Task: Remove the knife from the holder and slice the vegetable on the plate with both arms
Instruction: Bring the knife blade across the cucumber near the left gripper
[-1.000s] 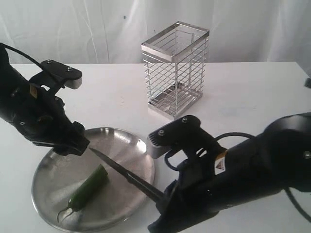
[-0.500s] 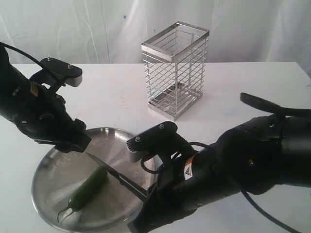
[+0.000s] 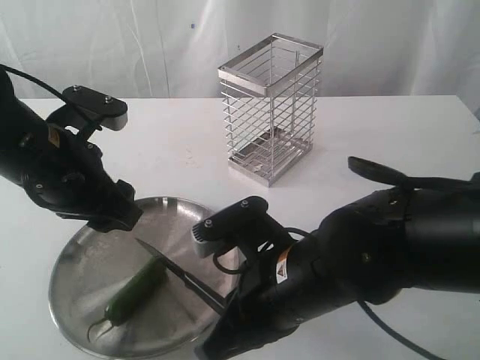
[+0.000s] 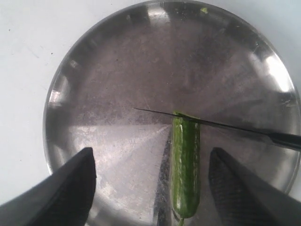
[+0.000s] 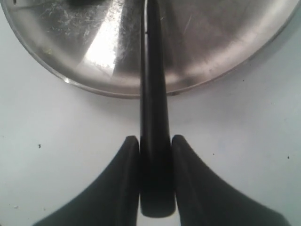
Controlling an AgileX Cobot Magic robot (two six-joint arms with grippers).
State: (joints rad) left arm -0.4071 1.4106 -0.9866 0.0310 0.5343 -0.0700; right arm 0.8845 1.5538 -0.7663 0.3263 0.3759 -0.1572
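Desk [image 3: 390, 135] is white with a white curtain [image 3: 112, 45] behind it. The holder [image 3: 271, 105] stands upright at the back, well apart from the plate [image 3: 79, 262] and out of the working line. What blocks my exterior view is the arms. The right arm [image 3: 367, 259] covers the plate's near-right rim and the knife handle, and the left arm [image 3: 60, 169] hangs over the far-left rim and hides its own claw there. From the left wrist, the left claw [image 4: 151, 162] is spread wide above the plate. Its fingers [image 4: 70, 188] sit either side of the vegetable [image 4: 185, 165] and are clear of it, with the vegetable nearer one finger than the other. The right claw [image 5: 155, 150] is clamped on the knife [image 5: 153, 117] by the black handle (grip sits off the plate, over bare desk), and the blade reaches in over the rim. The knife [image 4: 221, 125] lies thin-edge-on across the vegetable's pale cut end, at right angles to it. I can't tell whether it's biting in or just resting. The vegetable is near mid-plate. It is small, dark green and glossy, with a straight body and a thin stem tail at the end away from the blade. There's a tiny green scrap [image 4: 203, 9] at the plate's rim. The plate is dull brushed steel with streaky reflections.
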